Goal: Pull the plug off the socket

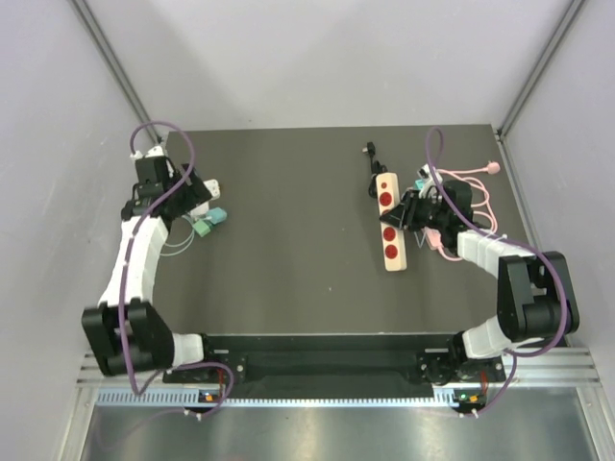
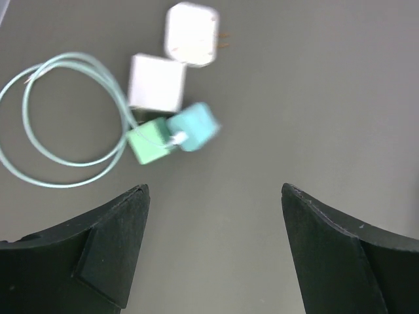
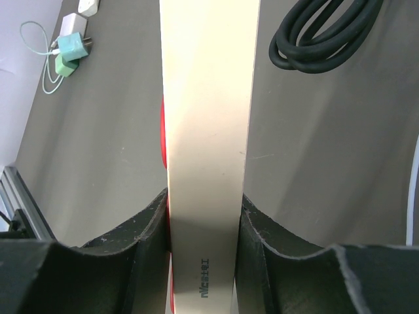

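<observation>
In the right wrist view, two black fingers (image 3: 141, 235) of the right gripper (image 3: 204, 212) press on the long sides of the cream power strip (image 3: 206, 131), one on each side, so this pincer is clamped on the strip. A sliver of red shows along the strip's edge at 9 o'clock. A coiled black cable (image 3: 327, 33) lies on the table at 1 o'clock from the strip.

From above, the power strip (image 1: 390, 226) is held up above the dark table (image 1: 288, 269), at roughly 2 o'clock from the table's middle. Its long axis runs close to 12 to 6, and its red sockets face up. The right gripper (image 1: 408, 213) meets it from the 3 o'clock side. A pink cable (image 1: 471, 182) trails near that arm.

The left gripper (image 2: 215, 190) stands wide open with only bare table between its fingers. At 11 o'clock from that gap, a teal plug (image 2: 194, 126) lies on the table touching a green plug (image 2: 149, 142). A white adapter (image 2: 156, 82) sits just beyond them. A second white adapter (image 2: 191, 34), its prongs pointing toward 3 o'clock, lies at 12 o'clock of the first. A mint cable (image 2: 65, 111) loops out toward 9 o'clock. In the overhead view this cluster sits at 9 o'clock on the table, well apart from the strip.
</observation>
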### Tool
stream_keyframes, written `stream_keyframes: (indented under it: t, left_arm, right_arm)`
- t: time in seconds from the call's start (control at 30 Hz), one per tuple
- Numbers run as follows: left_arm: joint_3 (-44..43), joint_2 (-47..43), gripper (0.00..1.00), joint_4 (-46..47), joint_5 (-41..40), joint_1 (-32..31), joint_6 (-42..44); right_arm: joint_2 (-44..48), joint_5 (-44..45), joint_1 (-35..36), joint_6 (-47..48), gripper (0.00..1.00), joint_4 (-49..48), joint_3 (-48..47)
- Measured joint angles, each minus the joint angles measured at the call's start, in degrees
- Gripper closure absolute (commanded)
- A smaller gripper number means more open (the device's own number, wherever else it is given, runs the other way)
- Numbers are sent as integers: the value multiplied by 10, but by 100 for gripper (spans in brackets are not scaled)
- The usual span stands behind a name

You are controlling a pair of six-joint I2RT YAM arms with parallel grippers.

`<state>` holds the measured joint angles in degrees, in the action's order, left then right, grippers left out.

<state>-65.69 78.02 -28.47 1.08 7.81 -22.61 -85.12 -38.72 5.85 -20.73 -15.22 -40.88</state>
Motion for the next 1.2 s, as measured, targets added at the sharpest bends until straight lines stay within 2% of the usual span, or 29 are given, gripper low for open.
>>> stream_keyframes:
  t: [0.17,0.37,0.57,0.7,0.8,1.0,1.1,1.2]
  left_arm:
    - [43,-120,6,42,81,0,-2]
    - [99,-178,5,93,170,0,-19]
    - [155,-205,5,104,232,0,-31]
    - [178,-236,5,106,256,0,-35]
    - [190,-260,5,113,266,0,-39]
    - [209,-294,5,125,278,0,-45]
    - [212,-298,5,126,281,0,-45]
    - [215,-298,5,127,283,0,-48]
  right_arm:
    - [-25,-17,0,-8,100,-13,-3]
    - [-81,-68,9,-13,100,-12,-38]
    - [-170,-96,49,26,100,79,-167]
    - [-247,-110,59,17,100,103,-272]
    - [-297,-112,65,-24,100,83,-326]
    - [-356,-81,72,-154,100,-30,-354]
    - [-382,-48,73,-198,94,-64,-377]
    - [-413,-23,73,-222,93,-68,-423]
